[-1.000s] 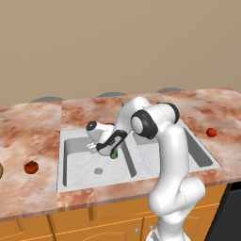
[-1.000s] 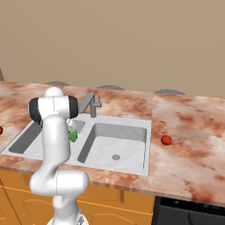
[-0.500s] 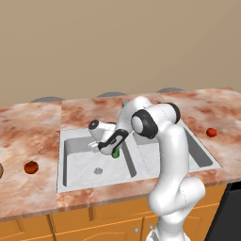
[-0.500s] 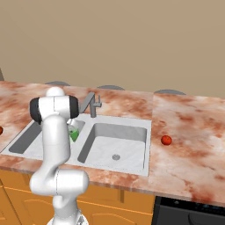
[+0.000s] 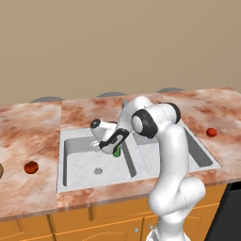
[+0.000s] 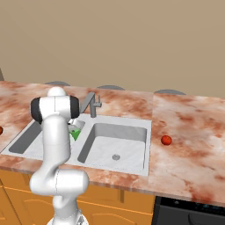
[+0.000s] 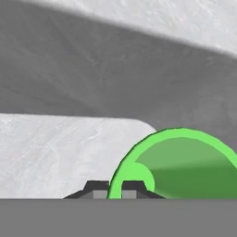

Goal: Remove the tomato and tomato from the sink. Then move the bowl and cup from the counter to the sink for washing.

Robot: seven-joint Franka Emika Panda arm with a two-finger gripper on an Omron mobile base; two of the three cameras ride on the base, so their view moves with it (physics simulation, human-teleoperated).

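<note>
Jaws: my gripper [image 5: 114, 149] is pinched narrow on the rim of the cup [image 5: 116, 151], one tip inside the wall, one outside.
Cup: one, bright green, hanging from my tips low inside the left basin of the sink [image 5: 77, 176], by the divider wall; I cannot tell whether its base touches the floor.
Below and ahead of my jaws: pale basin floor and the dark basin wall.
Tomatoes: two, both on the counter [image 5: 28, 197] and well away from my jaws, the darker tomato [image 5: 31, 167] to my left, the brighter tomato [image 5: 212, 132] to my right.
Step in hand: I judge this the setting-down of the cup.
Next move: lower until it rests, then open and lift clear.
</note>
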